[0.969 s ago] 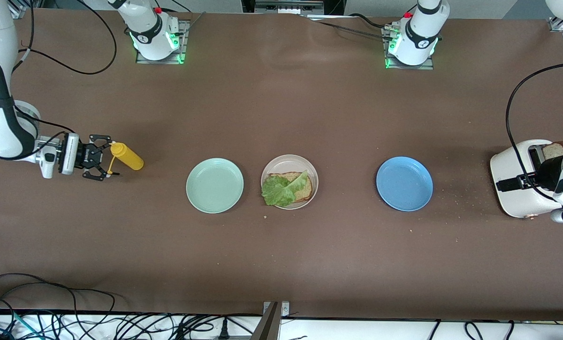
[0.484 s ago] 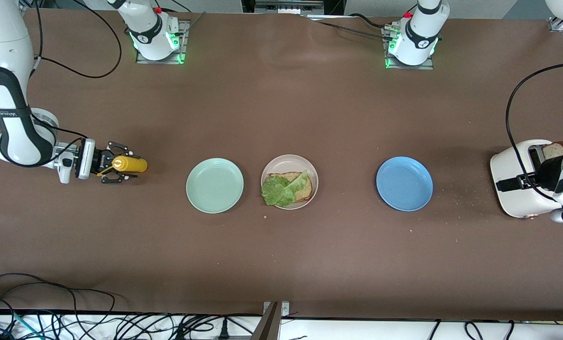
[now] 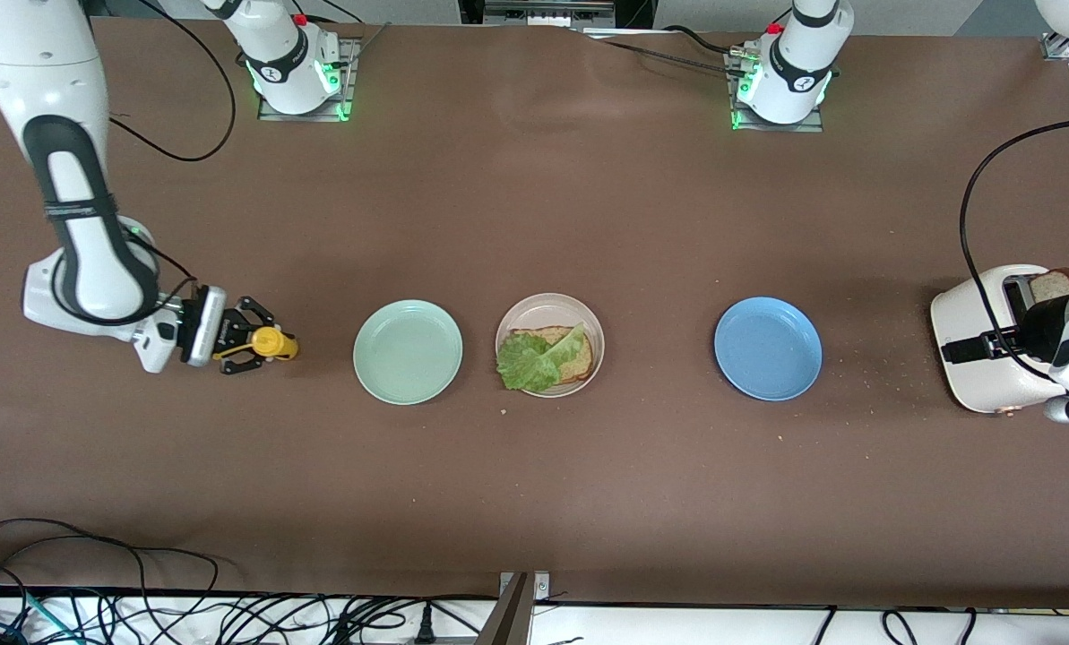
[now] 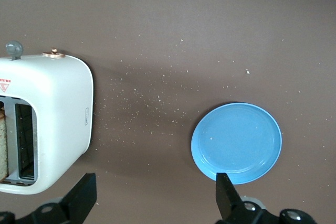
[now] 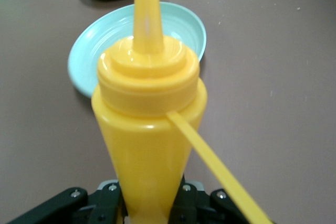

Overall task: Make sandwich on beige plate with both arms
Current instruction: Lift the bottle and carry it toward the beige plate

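1. Your right gripper (image 3: 249, 345) now pinches the yellow squeeze bottle (image 3: 271, 343) by its body. A second ago the bottle stood on the tabletop (image 3: 534, 502) between spread fingers; half a second ago the jaws were around it. Now the bottle points nozzle-up.

2. The right wrist view confirms the grip: the bottle (image 5: 149, 129) rises straight out from between the black fingers, its cap strap hanging loose.

3. The right arm has also swung nearer the front camera, carrying the bottle toward the plates.

4. For the task, this reads as the sauce step beginning. The beige plate (image 3: 549, 305) sits mid-tabletop between the mint green plate and the blue plate (image 3: 767, 348), holding one bread slice (image 3: 573, 355) with a lettuce leaf (image 3: 527, 362) on it. The sandwich has no top slice yet.

5. Your left gripper (image 4: 152, 200) is spread wide, holding nothing, and waits over the tabletop between the white toaster (image 3: 982, 336) and the blue plate. Nothing there has moved.

6. A second bread slice (image 3: 1049, 284) stands in the toaster slot, likely the missing top.
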You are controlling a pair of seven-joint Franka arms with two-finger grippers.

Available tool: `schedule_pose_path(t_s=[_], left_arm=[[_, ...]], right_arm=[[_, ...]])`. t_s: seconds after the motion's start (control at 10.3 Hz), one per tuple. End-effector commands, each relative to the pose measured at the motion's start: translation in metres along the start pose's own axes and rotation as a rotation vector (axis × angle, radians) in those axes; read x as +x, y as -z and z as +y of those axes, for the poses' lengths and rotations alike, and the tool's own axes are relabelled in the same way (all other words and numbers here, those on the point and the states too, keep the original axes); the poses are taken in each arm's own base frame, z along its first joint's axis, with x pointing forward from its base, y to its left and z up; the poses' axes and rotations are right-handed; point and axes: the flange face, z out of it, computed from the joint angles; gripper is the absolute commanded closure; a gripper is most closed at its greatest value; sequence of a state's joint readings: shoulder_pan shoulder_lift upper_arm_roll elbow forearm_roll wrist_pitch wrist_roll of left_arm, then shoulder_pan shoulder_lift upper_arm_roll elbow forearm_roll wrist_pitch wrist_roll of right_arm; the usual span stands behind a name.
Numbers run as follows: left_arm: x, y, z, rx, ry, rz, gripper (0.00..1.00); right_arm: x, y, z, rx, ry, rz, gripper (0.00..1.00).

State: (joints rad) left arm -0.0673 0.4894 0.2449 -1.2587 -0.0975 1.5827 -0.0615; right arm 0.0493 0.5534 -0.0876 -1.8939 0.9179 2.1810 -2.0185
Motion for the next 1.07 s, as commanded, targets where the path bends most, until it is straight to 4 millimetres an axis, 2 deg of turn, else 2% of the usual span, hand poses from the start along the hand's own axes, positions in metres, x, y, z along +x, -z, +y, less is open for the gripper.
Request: schedule_pose_path(t_s=[0.0,0.19,0.29,0.48,0.58,0.77,0.87,0.97], left_arm=[[-0.005,0.003,0.001,0.032,-0.001,-0.005,0.00],[-0.005,0.003,0.000,0.032,0.001,-0.005,0.00],[-0.005,0.003,0.001,0.032,-0.001,-0.005,0.00],[-0.005,0.003,0.001,0.032,-0.001,-0.005,0.00],[-0.005,0.003,0.001,0.032,-0.001,-0.005,0.00],[-0.005,0.003,0.001,0.032,-0.001,-0.005,0.00],[-0.005,0.003,0.001,0.032,-0.001,-0.005,0.00],[-0.005,0.003,0.001,0.032,0.001,-0.005,0.00]], right_arm=[[0.096,0.000,0.009,-0.029,-0.030,-0.169,1.00],[0.169,-0.011,0.010,-0.076,-0.070,-0.322,1.00],[0.199,-0.025,0.006,-0.110,-0.110,-0.383,1.00],[0.255,-0.068,-0.001,-0.209,-0.150,-0.519,1.00],[0.272,-0.095,-0.011,-0.263,-0.172,-0.585,1.00],[0.295,-0.138,-0.038,-0.378,-0.149,-0.724,1.00],[0.309,-0.154,-0.055,-0.443,-0.111,-0.783,1.00],[0.314,-0.165,-0.070,-0.482,-0.092,-0.859,1.00]])
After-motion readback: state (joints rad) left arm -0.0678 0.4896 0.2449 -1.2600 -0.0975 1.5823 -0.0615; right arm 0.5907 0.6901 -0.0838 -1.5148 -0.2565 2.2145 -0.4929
